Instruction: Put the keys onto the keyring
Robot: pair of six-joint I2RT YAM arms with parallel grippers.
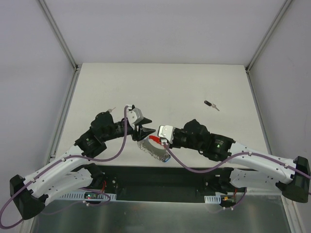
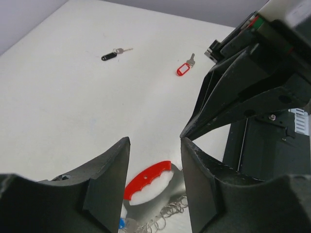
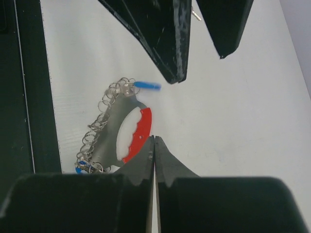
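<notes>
Left gripper (image 1: 147, 132) is standing released. In its wrist view the two fingers (image 2: 109, 179) are sitting apart, and only table (image 1: 194, 82) and keyring are showing in the gap.

Right gripper (image 3: 154, 141) is clenched, its jaws pressing together along their whole visible length. Nothing is showing between them. Its tip is sitting just beside the lower end of the keyring's red band; whether it is touching cannot be told.

The two grippers are facing each other near the front middle of the table, tips close together, with the keyring directly below them.

Keyring (image 3: 138, 128) is lying flat on the table just ahead of the dark base plate (image 1: 160, 177). Its red band is curving along one side and its silver chain is looping around the other.

Blue key (image 3: 147, 85) is lying at the far end of the chain, right beside the end ring and under a left fingertip. Whether it is threaded on cannot be told. A second blue speck is showing at the chain's near end, too small to identify.

Black key (image 1: 211, 105) is lying alone, well apart, toward the far right of the table. Red key (image 2: 183, 69) is lying on open table beyond the right gripper, apart from the black one.
</notes>
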